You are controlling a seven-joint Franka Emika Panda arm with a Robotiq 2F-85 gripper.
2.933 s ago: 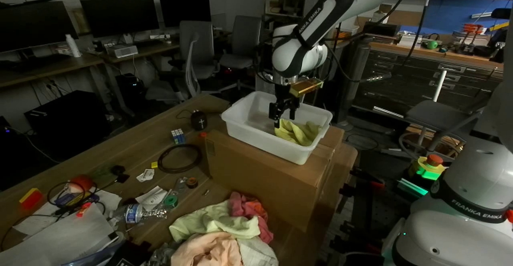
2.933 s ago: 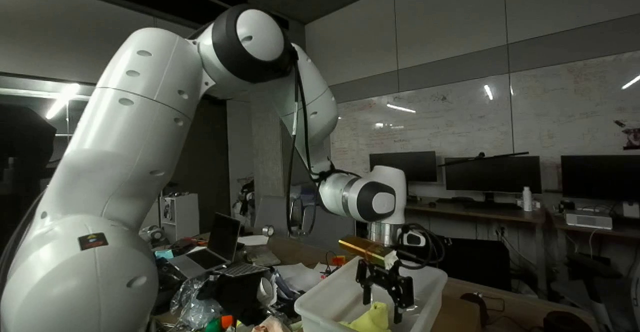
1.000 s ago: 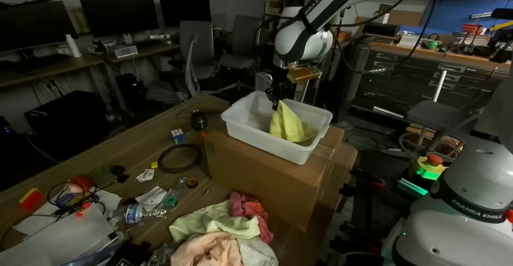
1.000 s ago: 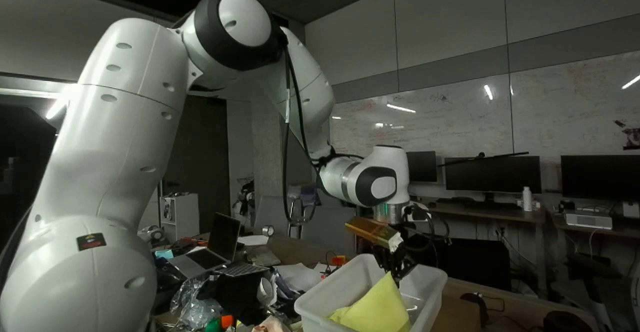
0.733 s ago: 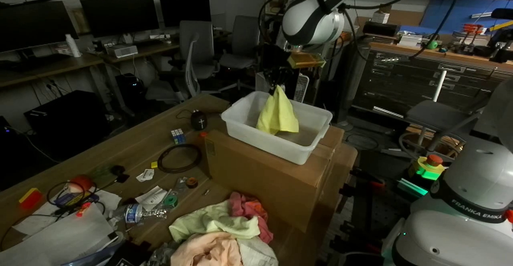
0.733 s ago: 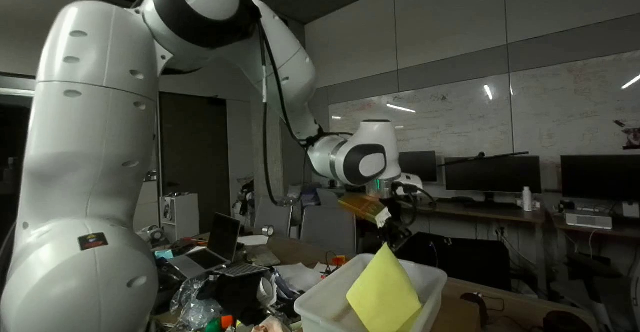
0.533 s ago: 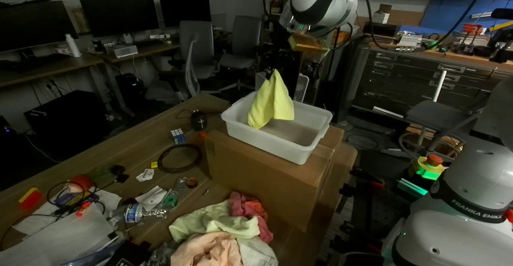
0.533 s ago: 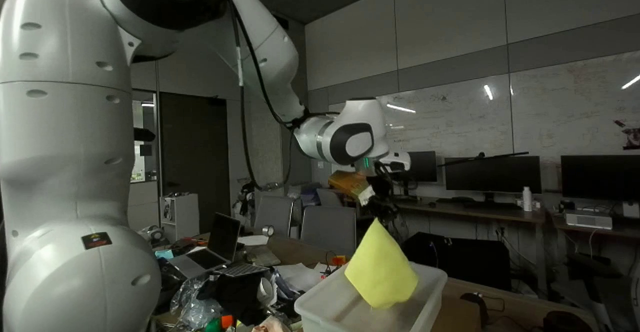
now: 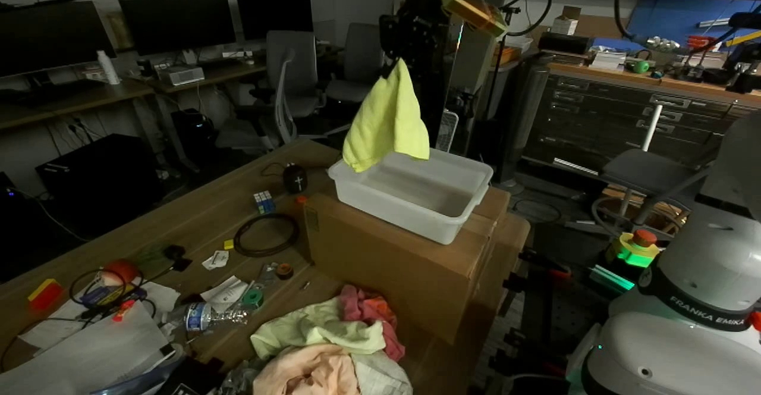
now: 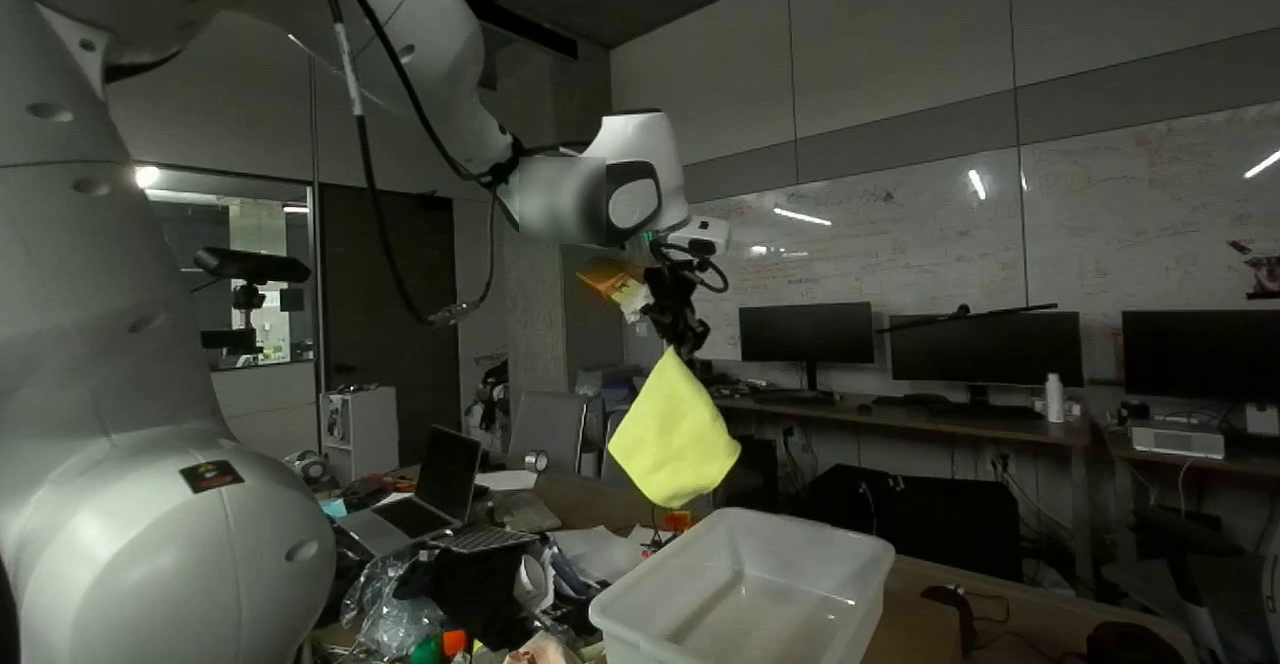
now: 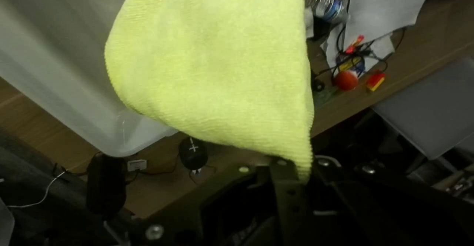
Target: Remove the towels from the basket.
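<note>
The worktop (image 9: 202,225) carried a cardboard box (image 9: 392,270), set at its far edge by the corner on the side of the arm base (image 9: 678,347). The white basket (image 9: 398,210) stood upright on the box; its inner floor was sighted in both exterior views. A heap of crumpled cloths (image 9: 315,329), lime-green, pink, peach and white, lay just beside the box. The yellow towel (image 10: 675,434) hung in the air, apart from the basket in an exterior view; whether above it or just outside its rim could not be determined. The towel's long axis ran close to vertical, gathered corner up, broad end down. The fingers (image 10: 686,338) were clamped on that corner. A Rubik's cube (image 9: 264,203), toward the worktop's long edge across from the arm base, was recorded in an exterior view only.
</note>
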